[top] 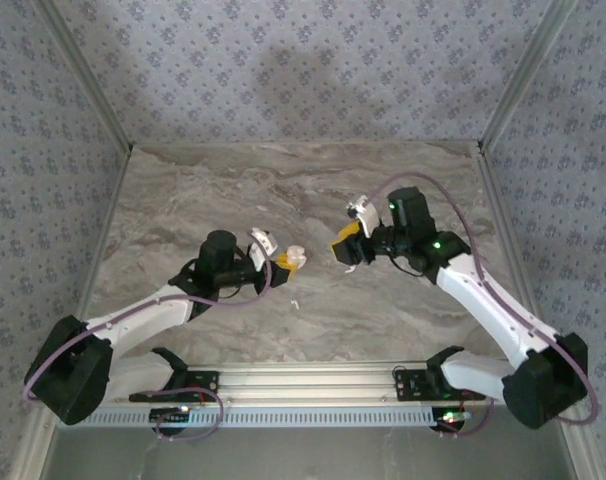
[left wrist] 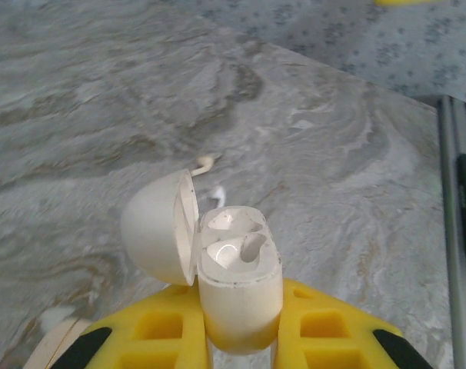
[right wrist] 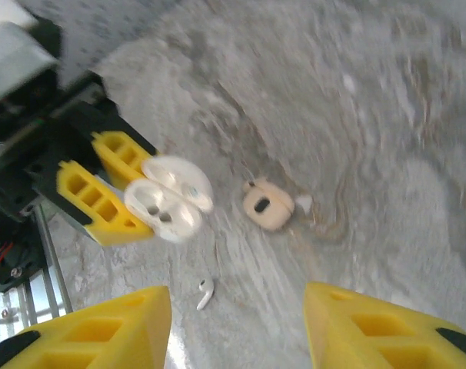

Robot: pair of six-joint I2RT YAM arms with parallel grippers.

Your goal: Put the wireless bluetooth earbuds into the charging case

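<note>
My left gripper [left wrist: 241,323] is shut on the charging case [left wrist: 239,288], a white case held upright with its lid [left wrist: 158,228] swung open to the left. Its two wells look empty. In the right wrist view the same case [right wrist: 165,201] sits between the left gripper's yellow fingers [right wrist: 91,201]. One white earbud [right wrist: 205,293] lies on the table below the case, also seen from above [top: 295,303]. My right gripper [right wrist: 237,311] hangs open to the right of that earbud with nothing between its fingers. A second small white bit [right wrist: 303,203] is too blurred to identify.
A tan rounded cover [right wrist: 267,204] with a dark hollow lies on the marble table [top: 183,200] to the left of the held case. The grippers face each other at mid table [top: 345,250]. An aluminium rail [top: 313,380] runs along the near edge.
</note>
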